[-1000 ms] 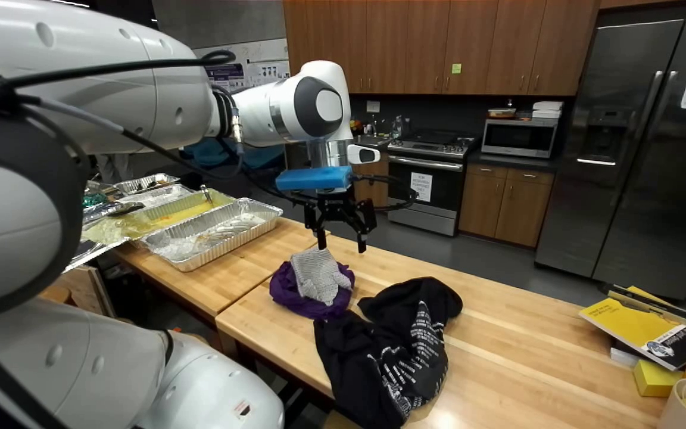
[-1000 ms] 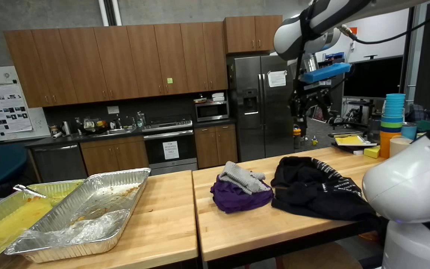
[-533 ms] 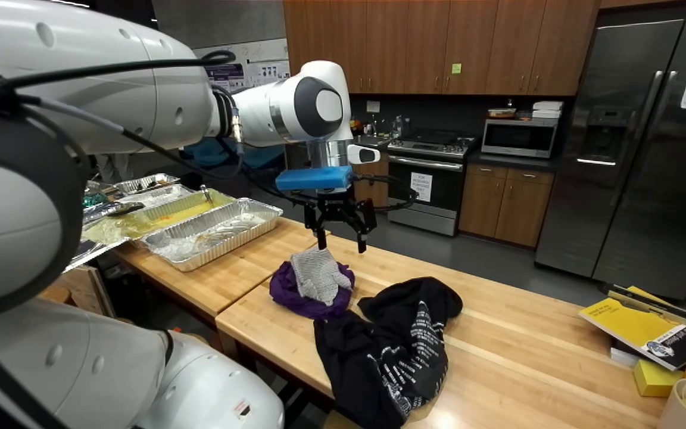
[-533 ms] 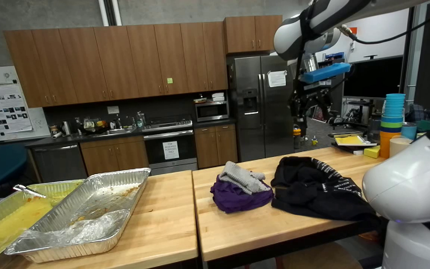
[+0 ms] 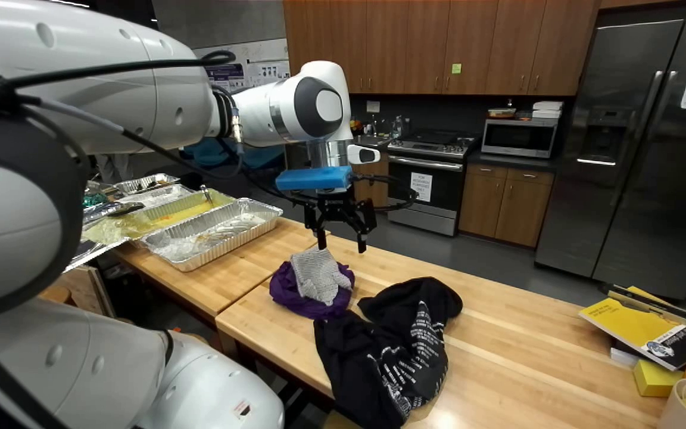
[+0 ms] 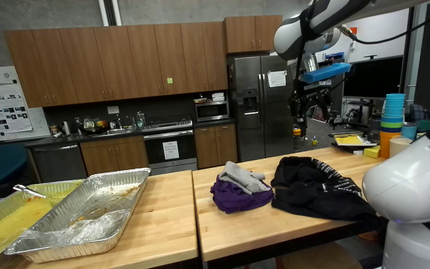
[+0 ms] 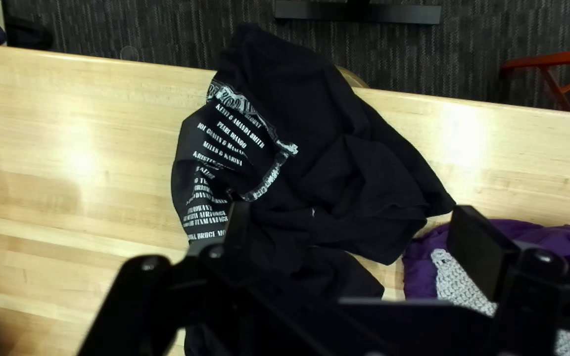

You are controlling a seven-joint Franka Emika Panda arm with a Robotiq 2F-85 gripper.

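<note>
Above a pale wooden surface [image 5: 527,333], the claw [image 5: 342,245] is being held spread wide. Below it, the surface is being partly covered by a crumpled, white-lettered black garment [image 5: 402,342]; just beside that, a purple cloth [image 5: 281,292] is being overlain by a gray knit piece [image 5: 317,277]. Foil trays [image 6: 73,252] are being carried on the adjoining section [image 6: 170,209]. Behind, the room's back wall [image 6: 69,15] is being lined by wooden cabinets [image 6: 118,61], a stove [image 6: 154,147] and a steel refrigerator [image 6: 250,130].

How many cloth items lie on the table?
3: a black shirt partly past the table edge, a purple cloth beside it, and a gray cloth on the purple one. Folds may hide more.
</note>
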